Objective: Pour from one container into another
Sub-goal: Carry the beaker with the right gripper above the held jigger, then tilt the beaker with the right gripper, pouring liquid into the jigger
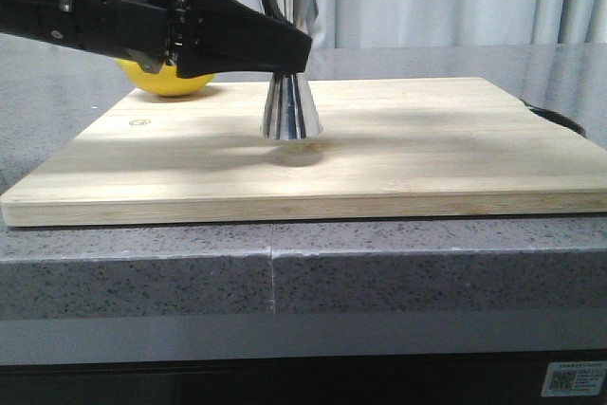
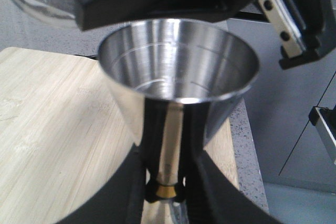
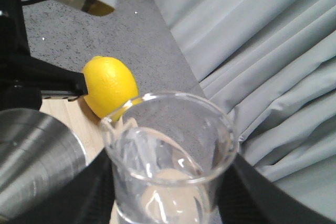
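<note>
Left gripper clamps jigger, still empty; right gripper holds beaker at jigger's 1 o'clock, pour pending.

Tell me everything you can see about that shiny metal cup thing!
The metal measuring cup is shiny steel, shaped like two cones joined at a thin gold-coloured waist. It is held upright above the wooden board, wide base down, in front of the lemon. The left gripper is closed around its waist. Its open top cup has faint lines inside and looks empty.
</note>
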Tool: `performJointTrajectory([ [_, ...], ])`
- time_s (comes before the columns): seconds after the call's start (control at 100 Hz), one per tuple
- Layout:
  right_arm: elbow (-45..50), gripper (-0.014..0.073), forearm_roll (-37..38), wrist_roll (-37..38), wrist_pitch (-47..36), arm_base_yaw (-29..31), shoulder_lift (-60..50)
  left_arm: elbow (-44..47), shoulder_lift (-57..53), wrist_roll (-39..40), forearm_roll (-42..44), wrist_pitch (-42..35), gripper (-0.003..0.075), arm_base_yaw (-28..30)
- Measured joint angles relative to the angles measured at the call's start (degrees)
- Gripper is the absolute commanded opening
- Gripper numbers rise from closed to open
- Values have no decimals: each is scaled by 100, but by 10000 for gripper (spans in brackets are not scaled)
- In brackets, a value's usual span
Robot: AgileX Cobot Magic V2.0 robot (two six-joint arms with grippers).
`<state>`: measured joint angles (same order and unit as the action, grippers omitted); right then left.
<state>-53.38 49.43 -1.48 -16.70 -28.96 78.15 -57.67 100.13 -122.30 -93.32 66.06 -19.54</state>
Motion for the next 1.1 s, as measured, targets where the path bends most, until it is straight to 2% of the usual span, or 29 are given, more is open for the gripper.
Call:
performJointTrajectory([
  [1.1,0,192,581,0,177,0,-254,-13,0,37,36,10,-19,0],
])
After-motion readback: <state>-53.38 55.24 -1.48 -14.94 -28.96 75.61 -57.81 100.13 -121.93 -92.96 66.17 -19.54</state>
